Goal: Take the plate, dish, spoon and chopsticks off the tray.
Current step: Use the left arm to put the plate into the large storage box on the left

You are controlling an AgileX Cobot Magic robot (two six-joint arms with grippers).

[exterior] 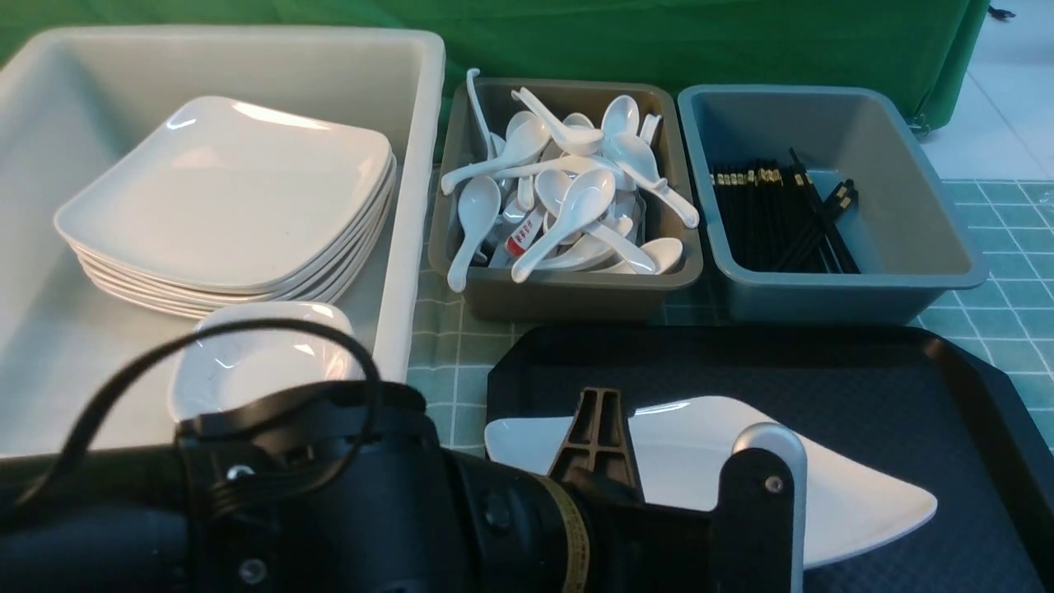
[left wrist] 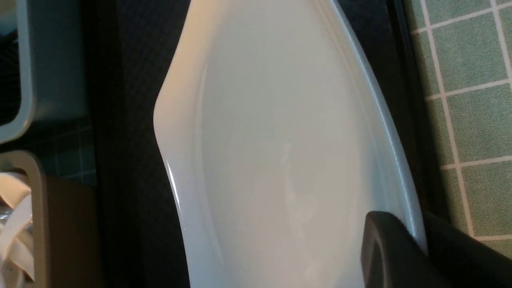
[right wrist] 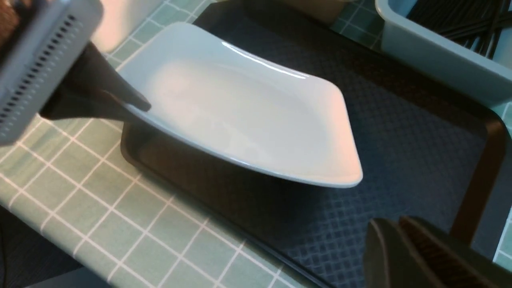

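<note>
At ten o'clock, a white tub (exterior: pixel 420 165) holds a stack of plates (exterior: pixel 230 189), about six, with one small dish (exterior: pixel 263 362) in front of them. At twelve o'clock, a brown bin (exterior: pixel 576 301) brims with white spoons (exterior: pixel 568 198), well over a dozen and too tangled to count. At one o'clock, a blue bin (exterior: pixel 906 247) holds many black chopsticks (exterior: pixel 766 214). At five o'clock lies the black tray (exterior: pixel 823 362), with a single plate (exterior: pixel 865 502) held above it. The plate is tilted because the left gripper (right wrist: pixel 136 106) is clenched on its nine o'clock rim, raising the plate. A flat plate likely offers no other hold, and the tub looks like its destination. The right gripper (right wrist: pixel 398 236) hangs above the tray, jaws slightly apart, holding nothing. Nothing shows on the tray's visible part.
</note>
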